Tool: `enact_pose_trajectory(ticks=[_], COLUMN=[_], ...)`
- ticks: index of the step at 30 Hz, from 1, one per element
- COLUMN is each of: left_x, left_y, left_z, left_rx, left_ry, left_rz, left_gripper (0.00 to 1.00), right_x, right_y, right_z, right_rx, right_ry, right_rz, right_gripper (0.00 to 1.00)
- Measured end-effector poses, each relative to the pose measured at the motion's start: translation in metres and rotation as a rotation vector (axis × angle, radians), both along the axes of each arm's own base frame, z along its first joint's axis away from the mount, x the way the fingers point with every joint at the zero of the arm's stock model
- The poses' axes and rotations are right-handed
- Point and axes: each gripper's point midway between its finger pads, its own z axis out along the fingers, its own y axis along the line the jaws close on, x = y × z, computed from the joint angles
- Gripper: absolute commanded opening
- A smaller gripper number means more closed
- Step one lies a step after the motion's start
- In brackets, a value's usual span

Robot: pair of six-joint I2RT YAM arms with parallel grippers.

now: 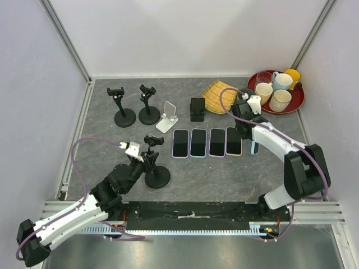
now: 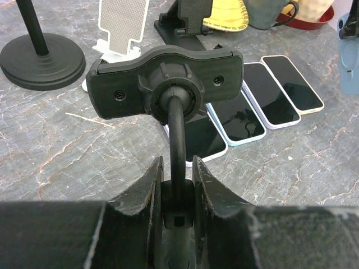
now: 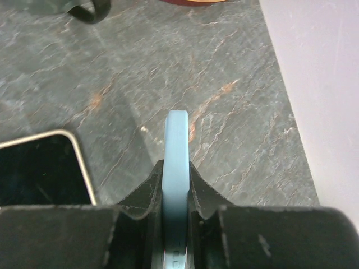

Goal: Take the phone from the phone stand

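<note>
The right wrist view shows the light blue phone [image 3: 176, 147] only edge-on, a thin strip running away from the right gripper [image 3: 175, 185], whose fingers are clamped on its two faces above the table [image 3: 235, 73]. The left wrist view shows its broad face instead, standing roughly upright at the far right, beyond the row of four phones [image 2: 255, 103]. That view also shows the left gripper [image 2: 176, 185] pinching the stem of the empty phone stand [image 2: 162, 73].

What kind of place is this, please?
Likely a robot test cell, not a home: white walls on an aluminium frame enclose the table, with a row of phones and several phone stands.
</note>
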Motion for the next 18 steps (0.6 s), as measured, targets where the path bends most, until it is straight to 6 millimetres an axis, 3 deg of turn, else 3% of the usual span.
enact_pose_trajectory(ticks=[6, 11, 14, 18], left_x=[0.000, -0.001, -0.001, -0.001], left_y=[0.004, 0.005, 0.006, 0.006], left_z=[-0.001, -0.001, -0.001, -0.001], left_rx=[-0.003, -0.008, -0.010, -0.010], left_ry=[-0.005, -0.009, -0.010, -0.010], left_rz=[0.016, 0.017, 0.017, 0.017], left_gripper=[0.02, 0.02, 0.02, 0.02], right_x=[0.013, 0.020, 0.026, 0.027], right_y=[-0.020, -0.022, -0.021, -0.020], right_z=[-0.018, -0.035, -0.042, -0.046], right_rx=[-0.108, -0.191, -0.217, -0.225], right_ry=[0.050, 0.133, 0.174, 0.197], right_rz=[-0.068, -0.050, -0.030, -0.016], right_gripper=[0.00, 0.01, 0.07, 0.23])
